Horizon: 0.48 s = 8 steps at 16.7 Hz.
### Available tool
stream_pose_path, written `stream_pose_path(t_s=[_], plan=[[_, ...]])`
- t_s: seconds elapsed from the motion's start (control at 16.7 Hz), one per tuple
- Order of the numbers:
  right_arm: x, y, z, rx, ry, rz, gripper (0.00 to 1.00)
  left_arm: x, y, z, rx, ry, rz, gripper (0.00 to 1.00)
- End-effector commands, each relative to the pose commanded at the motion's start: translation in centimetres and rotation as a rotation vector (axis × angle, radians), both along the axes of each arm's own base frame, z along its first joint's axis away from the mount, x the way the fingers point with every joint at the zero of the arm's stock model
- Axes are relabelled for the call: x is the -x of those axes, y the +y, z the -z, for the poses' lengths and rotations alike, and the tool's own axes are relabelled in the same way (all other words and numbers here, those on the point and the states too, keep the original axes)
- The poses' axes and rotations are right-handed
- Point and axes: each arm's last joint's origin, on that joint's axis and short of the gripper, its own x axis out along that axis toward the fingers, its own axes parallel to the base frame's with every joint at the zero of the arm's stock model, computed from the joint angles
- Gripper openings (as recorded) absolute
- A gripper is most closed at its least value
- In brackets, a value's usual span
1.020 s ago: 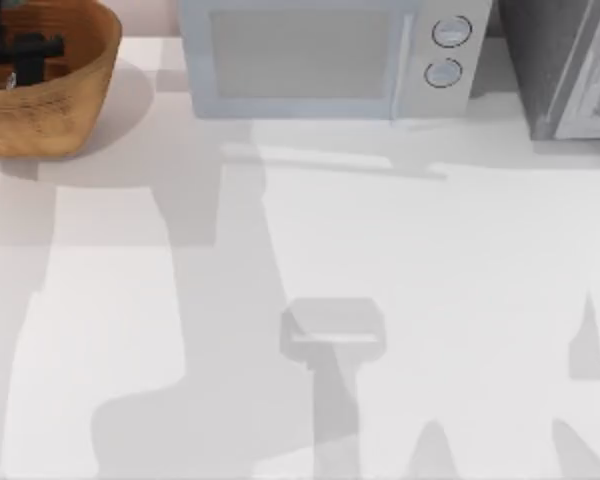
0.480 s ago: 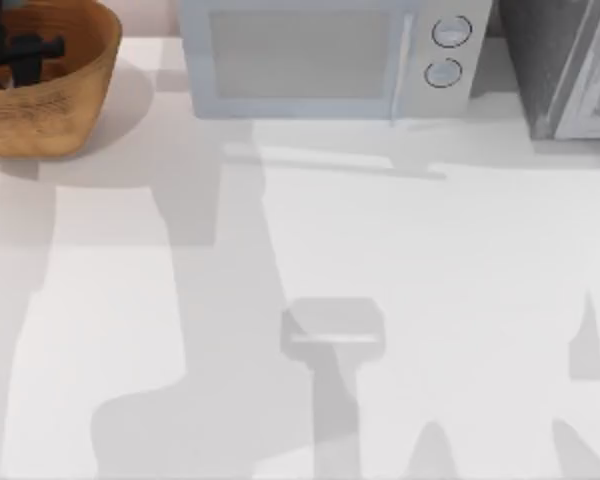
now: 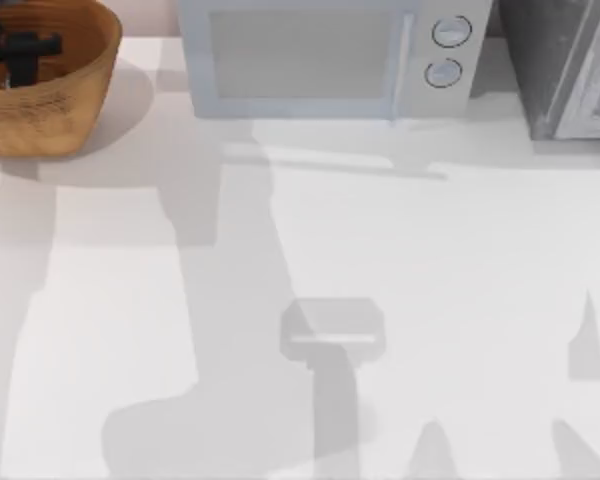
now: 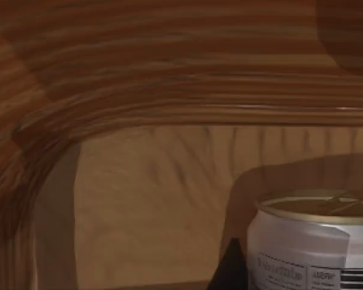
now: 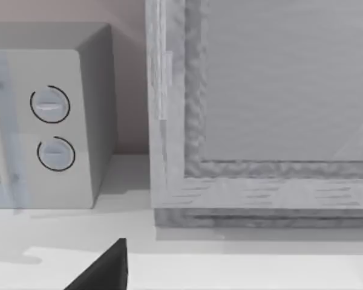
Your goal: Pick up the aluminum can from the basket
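Aluminum can point(image 4: 311, 244) is seen close in the left wrist view, cut off by the frame edge, standing upright inside the basket point(image 4: 169, 90) with its tan-gold end up. A dark fingertip point(image 4: 230, 272) lies just beside the can's wall; whether the left gripper point(image 3: 15, 55) is wide or closed cannot be told. In the top view the basket point(image 3: 80, 90) sits at the table's eleven o'clock corner, partly cut off, the gripper inside it. Compared with a second ago, the gripper is barely shifted. The right arm's dark finger point(image 5: 103, 269) faces the grey-framed cabinet.
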Motion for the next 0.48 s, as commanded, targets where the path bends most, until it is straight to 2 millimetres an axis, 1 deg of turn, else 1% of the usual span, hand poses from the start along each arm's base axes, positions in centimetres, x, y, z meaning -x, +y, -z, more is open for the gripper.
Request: stream_pose_path(t_s=[0.12,0.24,0.36,0.48], plan=[[0.0,0.0,0.0,0.0,0.0,0.0,1.0,0.8,0.0,-2.0,-0.015,-0.024,-0.016,0.0],[0.0,0.0,0.0,0.0,0.0,0.0,1.0,2.3,-0.3,-5.1,-0.037,-0.074,-0.028,0.0],[0.0,0.0,0.0,0.0,0.0,0.0,1.0,4.6,-0.9,-8.9,-0.063,-0.146,-0.037,0.0],[0.0,0.0,0.0,0.0,0.0,0.0,1.0,7.9,-1.8,-12.8,-0.09,-0.236,-0.042,0.0]])
